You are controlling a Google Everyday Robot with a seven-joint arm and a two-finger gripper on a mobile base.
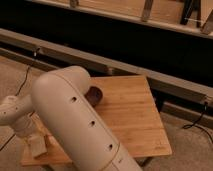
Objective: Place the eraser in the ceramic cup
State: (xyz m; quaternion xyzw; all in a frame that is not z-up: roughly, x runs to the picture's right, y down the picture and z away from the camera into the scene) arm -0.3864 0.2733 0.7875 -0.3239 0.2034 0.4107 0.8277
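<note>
The hand was seen low at the wooden surface's front-left corner, open/closed state not discernible; a brown bowl was part-hidden by the arm.

gripper at left of table

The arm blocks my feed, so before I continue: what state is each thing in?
hand: low at the front left corner of the table, at a pale block.
pale block: probably the eraser; held or lying, cannot tell.
arm: stretched across the table's left half.
brown bowl: on the table, half hidden by the arm.
ceramic cup: not visible.
</note>
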